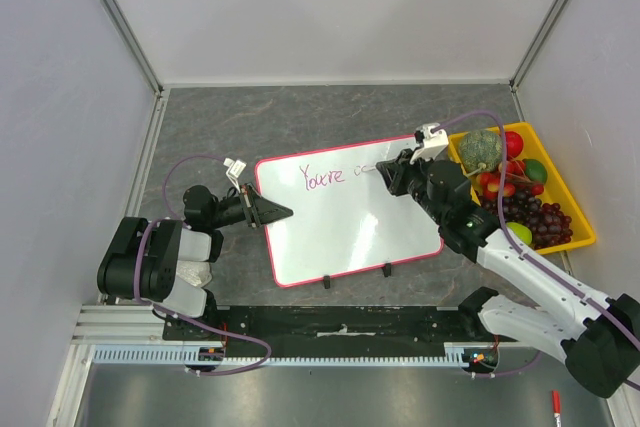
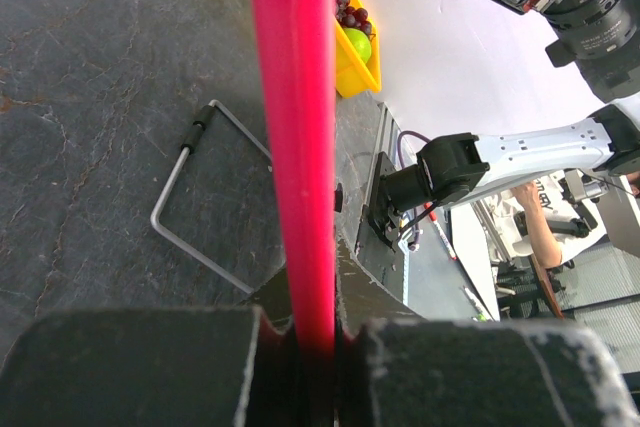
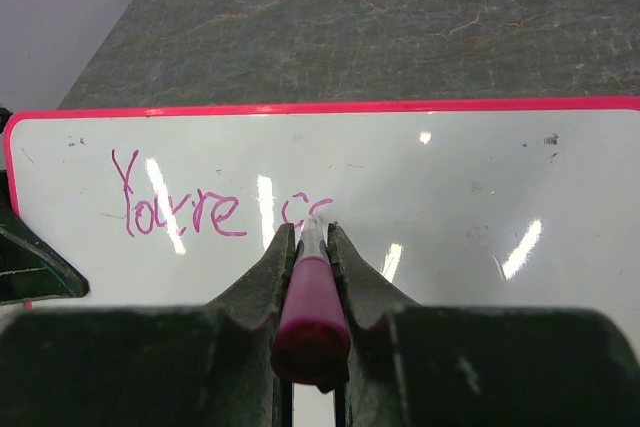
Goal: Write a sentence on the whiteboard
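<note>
Left jaws: the left gripper (image 1: 283, 213) (image 2: 312, 335) is closed tight on the pink rim at the left edge of the whiteboard (image 1: 350, 232), the edge wedged between both fingers.
Left wrist view only: the rim (image 2: 295, 147) runs edge-on straight up from the jaws. A bent wire stand props the board up from behind, which neither other view shows.
Whiteboard: propped up on the table, leaning back, between the two arms and tilted slightly, with two black clips (image 1: 327, 281) on its near long edge.
Sentence: the sentence (image 1: 322, 177) (image 3: 180, 209) so far reads "You're" in purple near the board's far edge. The top view shows a couple of c-like letters after that word, and the right wrist view shows the same marks.
Right jaws: the right gripper (image 1: 392, 171) (image 3: 311, 239) is clamped on a marker (image 3: 312, 312). The pink barrel sits between the fingers and the tip is on the board at the last of those letters, just right of "You're".
Top and left wrist views: a yellow bin (image 1: 583, 234) of fruit sits on the table just right of the board, beside the right arm.
</note>
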Action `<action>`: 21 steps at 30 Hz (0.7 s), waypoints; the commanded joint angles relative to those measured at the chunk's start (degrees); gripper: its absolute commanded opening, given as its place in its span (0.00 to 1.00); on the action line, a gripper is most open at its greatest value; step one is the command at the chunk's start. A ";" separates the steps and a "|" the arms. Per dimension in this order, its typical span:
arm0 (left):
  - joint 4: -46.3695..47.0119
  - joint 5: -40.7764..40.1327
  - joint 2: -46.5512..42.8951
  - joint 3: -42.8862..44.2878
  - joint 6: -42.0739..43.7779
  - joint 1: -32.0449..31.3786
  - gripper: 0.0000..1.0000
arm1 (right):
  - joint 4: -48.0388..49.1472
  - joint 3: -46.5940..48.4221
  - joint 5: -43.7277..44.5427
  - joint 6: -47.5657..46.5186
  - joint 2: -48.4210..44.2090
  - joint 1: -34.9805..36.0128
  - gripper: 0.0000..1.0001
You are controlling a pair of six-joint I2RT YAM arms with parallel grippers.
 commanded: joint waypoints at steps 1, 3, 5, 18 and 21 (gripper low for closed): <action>0.63 -0.08 0.97 -0.71 4.66 -0.15 0.02 | -1.21 -0.74 0.10 -0.97 -1.84 -0.11 0.00; 0.63 -0.08 1.06 -0.71 4.57 -0.15 0.02 | -1.64 -0.83 0.80 -1.14 -1.84 -0.11 0.00; 0.63 -0.08 1.06 -0.62 4.57 -0.15 0.02 | -1.73 -0.83 1.42 -1.40 -1.67 -0.11 0.00; 0.63 -0.08 1.06 -0.71 4.57 -0.15 0.02 | -0.07 2.33 4.58 -1.41 0.44 -0.28 0.00; 0.72 -0.08 0.97 -0.71 4.57 -0.15 0.02 | 0.28 2.94 4.50 -1.32 0.97 -0.37 0.00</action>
